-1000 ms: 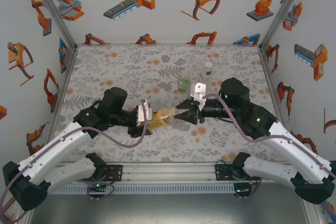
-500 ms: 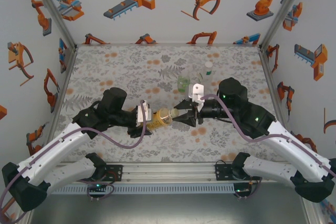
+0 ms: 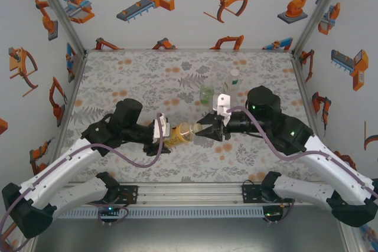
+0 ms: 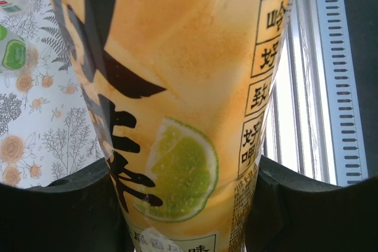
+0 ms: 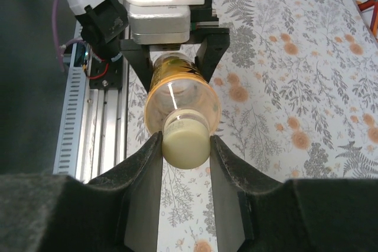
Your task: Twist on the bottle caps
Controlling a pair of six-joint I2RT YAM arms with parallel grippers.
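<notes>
A bottle [image 3: 177, 134] of amber liquid is tilted cap end up above the table, base in my left gripper [image 3: 163, 136], which is shut on it. Its orange label with a lime slice shows close up in the left wrist view [image 4: 177, 87], between my left gripper's [image 4: 186, 172] black fingers. A pale yellow bottle cap [image 5: 186, 146] sits on the neck, and my right gripper [image 5: 185, 144] is shut on it, one pad on each side. From above, the right gripper [image 3: 199, 131] meets the bottle's mouth end. A short green-tinted bottle [image 3: 206, 92] and a slim bottle [image 3: 234, 81] stand upright behind.
The flower-patterned table top [image 3: 136, 81] lies open to the left and back. A metal rail [image 3: 189, 192] runs along the near edge, with both arm bases on it. Enclosure walls close the sides and back.
The right gripper's jaws closed a little more on the cap. The left gripper kept the bottle where it was.
</notes>
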